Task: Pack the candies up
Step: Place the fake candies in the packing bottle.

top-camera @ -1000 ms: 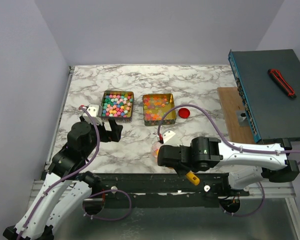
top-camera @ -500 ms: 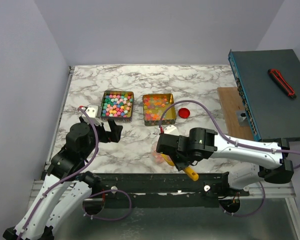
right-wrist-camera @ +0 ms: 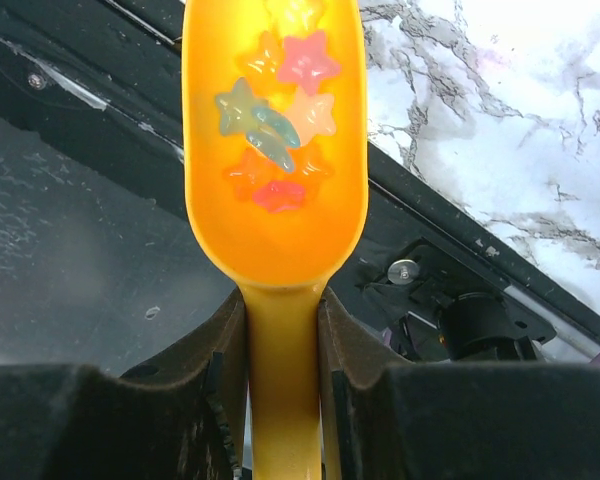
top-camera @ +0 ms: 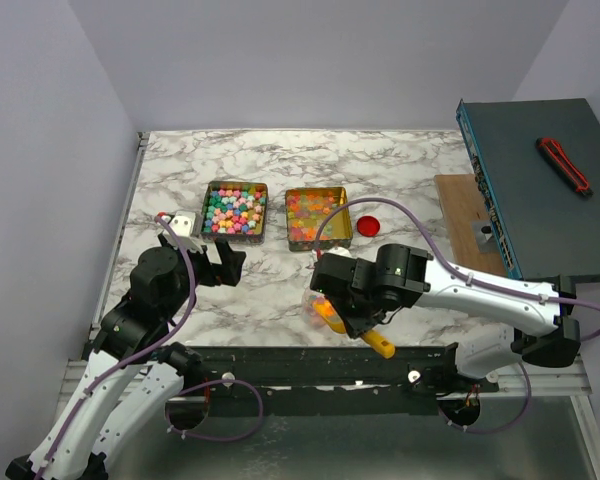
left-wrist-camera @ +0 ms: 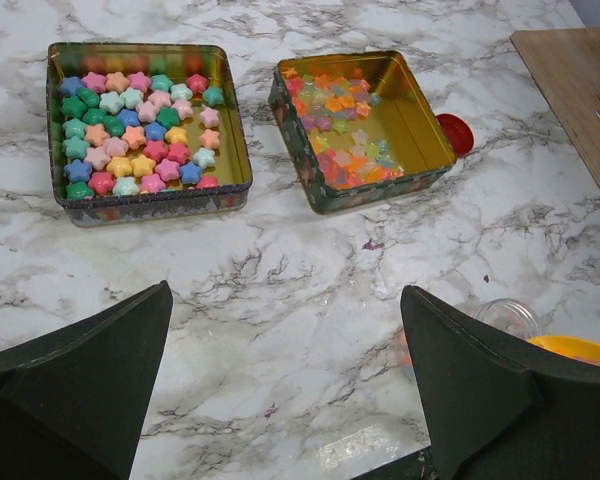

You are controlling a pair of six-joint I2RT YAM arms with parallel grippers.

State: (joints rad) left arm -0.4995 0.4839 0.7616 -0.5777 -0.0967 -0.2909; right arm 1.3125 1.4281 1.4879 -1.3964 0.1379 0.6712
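Note:
Two open tins sit mid-table. The left tin [top-camera: 235, 209] [left-wrist-camera: 140, 130] holds pastel star candies. The right tin [top-camera: 316, 217] [left-wrist-camera: 355, 130] holds glossy jelly candies. My right gripper [top-camera: 348, 312] [right-wrist-camera: 280, 320] is shut on the handle of a yellow-orange scoop [top-camera: 327, 312] [right-wrist-camera: 275, 230], and several jelly candies [right-wrist-camera: 275, 150] lie in its bowl. The scoop bowl hangs at a clear jar [top-camera: 313, 297] [left-wrist-camera: 505, 318] near the table's front edge. My left gripper [top-camera: 225, 262] [left-wrist-camera: 285, 350] hovers open over bare marble, nothing between its fingers.
A round red cap [top-camera: 368, 226] [left-wrist-camera: 456, 133] lies right of the jelly tin. At the right stand a wooden board [top-camera: 465, 215] and a dark box [top-camera: 540, 190] carrying a red-and-black tool [top-camera: 563, 165]. The black front rail [top-camera: 280, 362] runs just below the scoop.
The right arm has turned its wrist, so the scoop's bowl now shows beside the jar. The left arm has not moved.

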